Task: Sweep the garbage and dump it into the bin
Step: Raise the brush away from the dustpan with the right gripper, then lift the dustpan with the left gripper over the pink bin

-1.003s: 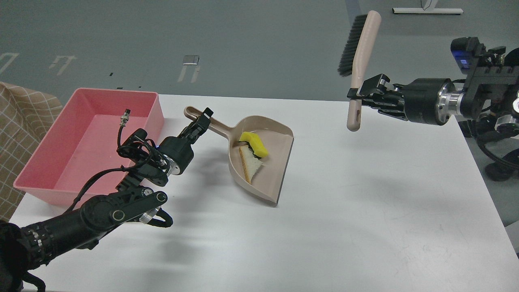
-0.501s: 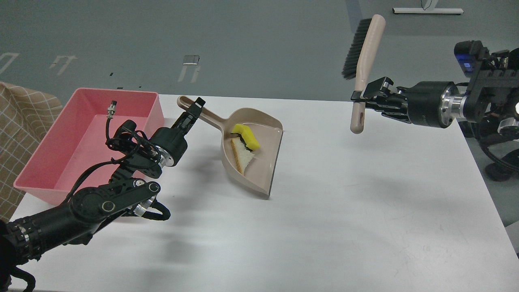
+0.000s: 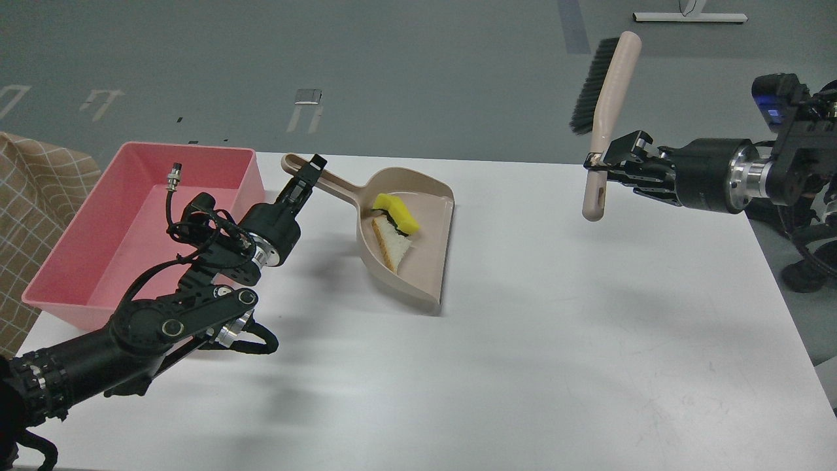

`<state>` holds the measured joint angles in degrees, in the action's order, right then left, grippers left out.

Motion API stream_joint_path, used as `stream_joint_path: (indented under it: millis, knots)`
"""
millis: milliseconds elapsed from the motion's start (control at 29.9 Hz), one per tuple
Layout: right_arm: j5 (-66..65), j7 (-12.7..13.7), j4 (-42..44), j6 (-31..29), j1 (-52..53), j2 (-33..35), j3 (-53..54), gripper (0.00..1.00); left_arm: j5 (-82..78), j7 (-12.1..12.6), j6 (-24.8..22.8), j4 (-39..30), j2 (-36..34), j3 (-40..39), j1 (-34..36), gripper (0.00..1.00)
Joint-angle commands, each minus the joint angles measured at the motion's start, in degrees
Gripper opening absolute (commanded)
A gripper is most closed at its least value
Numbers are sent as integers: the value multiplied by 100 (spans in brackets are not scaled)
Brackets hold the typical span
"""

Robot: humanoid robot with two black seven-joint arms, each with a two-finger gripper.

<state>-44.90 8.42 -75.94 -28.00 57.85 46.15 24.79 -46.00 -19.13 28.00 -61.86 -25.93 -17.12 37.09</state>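
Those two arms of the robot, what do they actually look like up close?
Both arms are black, built of rounded segments with silver metal rings at the joints. The left end effector is slim and dark, with loose black cables looping behind it, one ending in a small metal plug. The right end effector is blockier, behind it a thick black cylinder and a box with a blue light.

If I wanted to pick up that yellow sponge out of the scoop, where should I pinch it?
Pinch the yellow sponge across its narrow sides, coming straight down from above. It lies inside the dustpan, leaning on the bread slice, with the pan's back wall close behind it, so the top is probably the only open way in. The left gripper is shut on the dustpan's handle.
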Motion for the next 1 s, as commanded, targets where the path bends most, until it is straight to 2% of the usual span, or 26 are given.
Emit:
stream_joint_path:
  millis: [0,802,970]
  knots:
    - [8,1,-8,0,-54,52,0,0,12,-3,0,-1,-17,-45,8,0]
    - [-1,1,9,0,-256,149,0,0,838,-3,0,-388,-913,-230,316,0]
    - [-1,1,1,0,-300,175,0,0,1092,-3,-181,-432,-1150,-230,325,0]
